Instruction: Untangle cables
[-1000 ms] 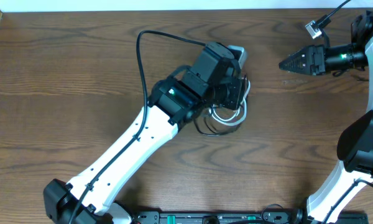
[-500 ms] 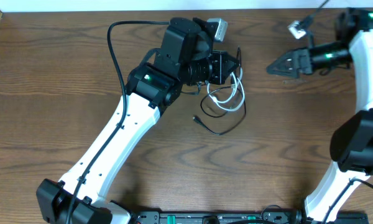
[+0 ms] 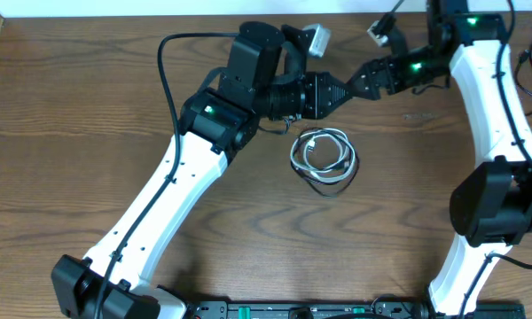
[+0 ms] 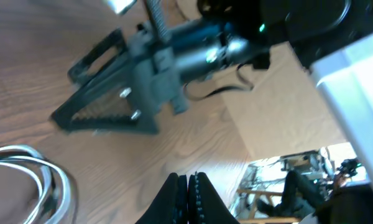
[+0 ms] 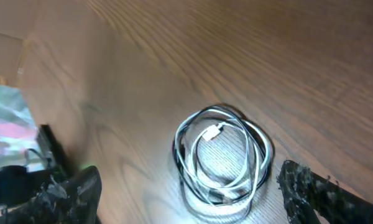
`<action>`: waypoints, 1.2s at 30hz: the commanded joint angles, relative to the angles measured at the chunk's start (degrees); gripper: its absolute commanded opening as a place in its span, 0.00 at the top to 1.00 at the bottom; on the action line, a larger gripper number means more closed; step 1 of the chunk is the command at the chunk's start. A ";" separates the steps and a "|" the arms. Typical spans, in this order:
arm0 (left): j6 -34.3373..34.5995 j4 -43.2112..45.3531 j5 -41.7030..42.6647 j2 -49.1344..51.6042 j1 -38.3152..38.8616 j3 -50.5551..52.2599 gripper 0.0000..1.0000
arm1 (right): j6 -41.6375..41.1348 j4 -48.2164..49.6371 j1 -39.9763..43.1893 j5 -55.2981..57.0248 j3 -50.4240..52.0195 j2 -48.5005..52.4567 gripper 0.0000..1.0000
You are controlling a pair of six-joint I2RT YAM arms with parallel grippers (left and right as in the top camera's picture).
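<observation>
The black and white cables (image 3: 324, 159) lie together in one small coil on the table, held by neither gripper. My left gripper (image 3: 340, 91) is shut and empty, hovering above and behind the coil and pointing right. My right gripper (image 3: 358, 82) points left, its tip well below the left one. In the right wrist view the coil (image 5: 221, 155) lies between and below the spread fingers of the open right gripper (image 5: 189, 180). In the left wrist view the shut fingers (image 4: 188, 186) face the right gripper (image 4: 99, 115), and a piece of the white cable (image 4: 25, 174) shows at the lower left.
The wooden table (image 3: 89, 106) spreads around the coil. The left arm (image 3: 186, 186) crosses the table from the lower left. The right arm (image 3: 492, 106) comes down the right side. A white wall edge (image 3: 160, 7) runs along the back.
The cables have dropped from under the left gripper into a tighter coil lying free on the table. The right arm has swung left until its gripper is well below the left gripper.
</observation>
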State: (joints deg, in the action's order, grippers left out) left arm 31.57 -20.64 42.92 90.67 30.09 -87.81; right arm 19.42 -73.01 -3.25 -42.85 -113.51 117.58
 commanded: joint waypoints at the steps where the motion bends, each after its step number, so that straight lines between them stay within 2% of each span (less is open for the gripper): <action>1: 2.38 1.49 0.33 -0.13 -1.20 -0.33 0.92 | -3.63 0.46 -2.01 6.86 0.09 -1.81 0.12; 5: 1.95 -1.70 -4.42 -0.11 -1.42 -0.33 0.92 | -15.85 1.33 -1.86 17.75 0.09 -1.81 0.11; 9: -1.20 -9.73 -13.09 0.26 -1.40 -0.22 0.92 | -25.83 1.44 -0.87 27.65 0.09 -1.81 0.08; 11: -2.19 -14.84 -18.58 1.14 -1.40 -0.15 0.84 | -28.81 1.44 -0.31 30.49 0.09 -1.81 0.06; 13: -3.56 -18.25 -23.23 2.64 -1.40 -0.15 0.70 | -29.29 1.46 0.13 30.88 0.09 -1.81 0.05; 14: -4.39 -19.12 -24.39 3.37 -1.40 -0.15 0.69 | -29.29 1.46 0.22 30.88 0.09 -1.81 0.05; 24: -19.67 -19.58 -25.66 14.53 -1.40 -0.13 0.65 | -29.18 0.26 0.31 35.36 0.09 -1.81 0.01; 28: -24.26 -18.71 -25.66 19.23 -1.40 -0.13 0.58 | -28.57 -0.07 0.31 35.45 0.50 -1.81 0.01; 36: -33.97 -14.14 -25.68 28.96 -1.42 -0.13 0.58 | -28.57 0.20 0.31 38.71 4.57 -1.81 0.01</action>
State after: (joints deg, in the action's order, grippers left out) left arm 4.29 -35.70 17.67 117.23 28.93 -87.77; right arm -8.75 -72.82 -2.90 -6.61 -110.80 117.56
